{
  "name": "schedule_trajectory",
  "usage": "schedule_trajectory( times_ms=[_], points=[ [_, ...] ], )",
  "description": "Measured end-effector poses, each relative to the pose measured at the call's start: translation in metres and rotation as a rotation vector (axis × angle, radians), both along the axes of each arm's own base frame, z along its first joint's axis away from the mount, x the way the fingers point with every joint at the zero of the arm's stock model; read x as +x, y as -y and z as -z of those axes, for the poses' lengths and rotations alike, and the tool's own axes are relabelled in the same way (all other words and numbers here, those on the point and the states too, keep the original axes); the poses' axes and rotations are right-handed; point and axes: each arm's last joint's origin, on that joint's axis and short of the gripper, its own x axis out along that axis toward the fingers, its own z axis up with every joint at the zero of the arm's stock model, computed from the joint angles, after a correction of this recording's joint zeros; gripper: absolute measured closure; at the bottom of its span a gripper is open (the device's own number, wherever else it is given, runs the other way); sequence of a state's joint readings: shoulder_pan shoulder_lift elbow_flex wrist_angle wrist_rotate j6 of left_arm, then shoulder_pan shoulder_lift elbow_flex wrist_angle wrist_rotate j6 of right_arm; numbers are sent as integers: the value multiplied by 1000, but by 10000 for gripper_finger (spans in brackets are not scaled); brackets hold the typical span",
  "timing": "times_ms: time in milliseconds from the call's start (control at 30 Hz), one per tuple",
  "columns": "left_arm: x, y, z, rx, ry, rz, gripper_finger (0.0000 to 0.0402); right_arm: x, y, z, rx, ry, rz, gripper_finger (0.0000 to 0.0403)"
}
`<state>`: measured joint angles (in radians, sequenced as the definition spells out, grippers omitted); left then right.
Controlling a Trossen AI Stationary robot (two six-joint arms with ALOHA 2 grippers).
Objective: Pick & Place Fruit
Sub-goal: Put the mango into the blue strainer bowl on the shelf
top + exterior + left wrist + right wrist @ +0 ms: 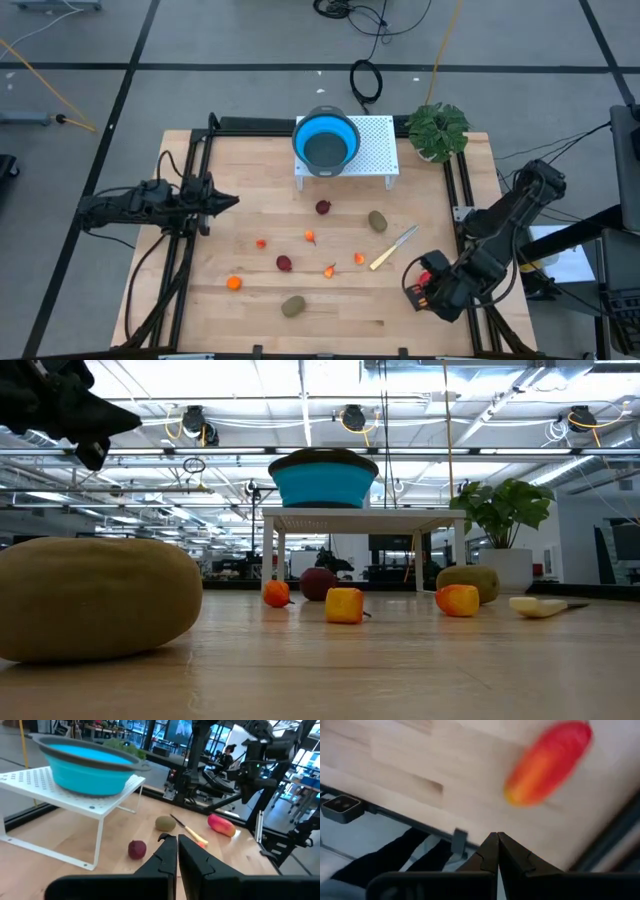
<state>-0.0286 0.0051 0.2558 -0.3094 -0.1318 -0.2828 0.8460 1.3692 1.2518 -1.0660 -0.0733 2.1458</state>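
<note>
The toy fruit lies scattered on the wooden table. There are two dark red balls (pixel 323 207) (pixel 284 263), two brownish-green ovals (pixel 377 220) (pixel 293 305) and several small orange bits, among them one at the near left (pixel 234 283). A long red-orange piece (pixel 547 762) lies near the table's right edge. My right gripper (pixel 495 836) hangs shut above the table beside that piece, slanting down, clear of it. My left gripper (pixel 232 201) is shut and level at the table's left edge, holding nothing.
A blue bowl (pixel 326 142) stands on a white perforated rack (pixel 372 150) at the far middle. A green plant (pixel 437 130) is at the far right corner. A yellow-handled knife (pixel 393 248) lies right of centre. Black rails (pixel 190 230) run along both sides.
</note>
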Motion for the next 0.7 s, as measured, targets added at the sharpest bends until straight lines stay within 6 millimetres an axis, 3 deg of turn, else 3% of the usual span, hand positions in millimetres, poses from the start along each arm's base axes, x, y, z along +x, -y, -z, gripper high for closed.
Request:
schedule_trajectory(
  times_ms=[133,700],
  points=[
    [0,0,1,1,-8,-3,399,-4,1,-2,42,-63,25,403],
    [0,0,1,-15,-7,-11,396,-7,5,-4,25,-56,-10,388]
  ],
)
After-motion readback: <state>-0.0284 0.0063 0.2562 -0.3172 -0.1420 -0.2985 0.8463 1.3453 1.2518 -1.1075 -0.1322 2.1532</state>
